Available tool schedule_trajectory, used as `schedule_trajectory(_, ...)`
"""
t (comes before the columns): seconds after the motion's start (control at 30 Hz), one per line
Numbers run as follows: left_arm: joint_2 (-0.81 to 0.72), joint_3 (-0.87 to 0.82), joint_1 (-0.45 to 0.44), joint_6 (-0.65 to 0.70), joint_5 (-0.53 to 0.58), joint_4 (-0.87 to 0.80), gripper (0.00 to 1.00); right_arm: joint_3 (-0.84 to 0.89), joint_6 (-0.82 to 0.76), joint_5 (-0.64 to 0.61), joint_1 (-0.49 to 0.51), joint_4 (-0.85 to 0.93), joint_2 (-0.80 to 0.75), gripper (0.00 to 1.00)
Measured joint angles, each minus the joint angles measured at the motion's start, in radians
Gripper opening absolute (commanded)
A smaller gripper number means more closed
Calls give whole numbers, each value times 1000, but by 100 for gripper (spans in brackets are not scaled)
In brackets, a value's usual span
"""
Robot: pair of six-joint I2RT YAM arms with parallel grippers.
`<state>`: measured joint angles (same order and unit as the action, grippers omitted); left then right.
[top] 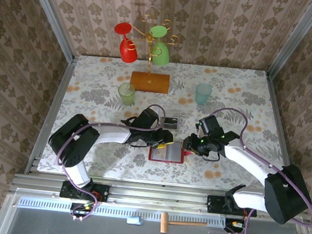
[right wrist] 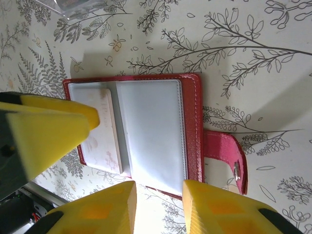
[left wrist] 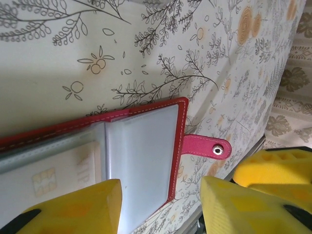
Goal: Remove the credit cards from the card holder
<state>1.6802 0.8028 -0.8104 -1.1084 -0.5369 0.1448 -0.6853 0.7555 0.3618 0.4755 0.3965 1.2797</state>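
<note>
Wallet (top: pixel 169 154): open flat on table (top: pixel 92 88), front centre, betw. both grippers.
Card (right wrist: pixel 105 131): one pale card inside a cloudy sleeve, "VIP" faintly printed on it; can't make out any others.
Left gripper (left wrist: pixel 161 187): fingers part open, holding nothing; wallet edge under the gap.
Right gripper (right wrist: pixel 160 187): fingers apart, nothing held, at wallet's edge.
Tab (right wrist: pixel 222 151): curls up at its end, snap showing.
Clear box (right wrist: pixel 78 6): cut off by frame edge.
</note>
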Motion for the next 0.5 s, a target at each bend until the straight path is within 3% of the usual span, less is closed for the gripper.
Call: schedule_trajectory(0.5, -131, -142, 36, -14, 27, 14, 43, -76, 11, 19, 80, -58, 159, 29)
